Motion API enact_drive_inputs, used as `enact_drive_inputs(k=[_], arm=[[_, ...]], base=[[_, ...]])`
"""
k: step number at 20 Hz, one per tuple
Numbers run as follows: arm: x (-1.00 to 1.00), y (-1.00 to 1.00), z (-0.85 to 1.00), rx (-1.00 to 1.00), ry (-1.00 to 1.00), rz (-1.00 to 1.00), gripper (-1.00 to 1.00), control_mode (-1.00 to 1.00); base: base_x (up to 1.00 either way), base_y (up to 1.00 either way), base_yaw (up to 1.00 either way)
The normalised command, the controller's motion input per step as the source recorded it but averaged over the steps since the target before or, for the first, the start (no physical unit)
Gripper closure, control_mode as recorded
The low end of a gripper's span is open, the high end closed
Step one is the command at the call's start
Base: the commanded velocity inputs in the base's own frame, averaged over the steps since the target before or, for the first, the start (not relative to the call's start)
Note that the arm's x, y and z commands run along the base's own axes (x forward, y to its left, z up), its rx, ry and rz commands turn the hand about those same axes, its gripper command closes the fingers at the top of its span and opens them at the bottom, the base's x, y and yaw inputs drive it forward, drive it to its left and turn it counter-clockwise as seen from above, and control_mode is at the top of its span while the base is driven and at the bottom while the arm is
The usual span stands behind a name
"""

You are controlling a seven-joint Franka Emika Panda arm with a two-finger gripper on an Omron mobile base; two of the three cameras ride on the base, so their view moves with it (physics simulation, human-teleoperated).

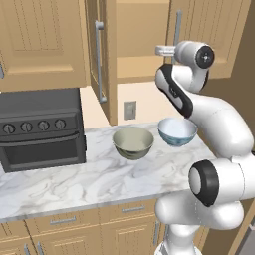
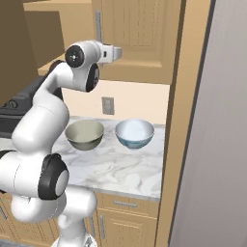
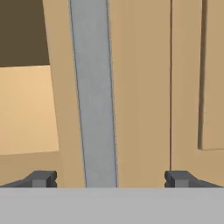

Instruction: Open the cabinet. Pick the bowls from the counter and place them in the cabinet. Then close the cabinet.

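Note:
The cabinet's left door (image 1: pixel 94 45) stands swung open, and the inner shelf (image 1: pixel 141 64) shows behind it. Its right door (image 1: pixel 209 30) is shut. My gripper (image 1: pixel 160 50) (image 2: pixel 118 53) is open, raised in front of the right door's silver bar handle (image 3: pixel 94 96). In the hand view the handle runs up between my fingertips (image 3: pixel 43 179), nearer the left one, and my gripper (image 3: pixel 111 179) holds nothing. On the counter (image 1: pixel 74 179), below my arm, stand the two bowls: an olive-grey bowl (image 1: pixel 133 142) (image 2: pixel 85 134) and a white and blue bowl (image 1: pixel 177 131) (image 2: pixel 134 133).
A black oven (image 1: pixel 40 129) with knobs sits at the left end of the counter. A wall outlet (image 1: pixel 129 110) is behind the bowls. A tall oak panel (image 2: pixel 185 120) and a grey wall (image 2: pixel 222 144) close off the right side. Low drawers (image 1: pixel 64 219) run under the counter.

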Motion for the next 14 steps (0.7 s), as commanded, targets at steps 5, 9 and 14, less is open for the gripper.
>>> enact_drive_inputs(k=[5,9,14], arm=[[0.84,0.00,-0.13,0.01,0.08,0.04,1.00,-1.00],[0.02,0.00,0.00,0.00,0.00,0.00,1.00,-1.00],[-0.28,-0.10,0.00,0.00,0.00,0.00,1.00,-1.00]], base=[[0.00,0.00,0.00],[0.00,0.00,0.00],[0.00,0.00,0.00]])
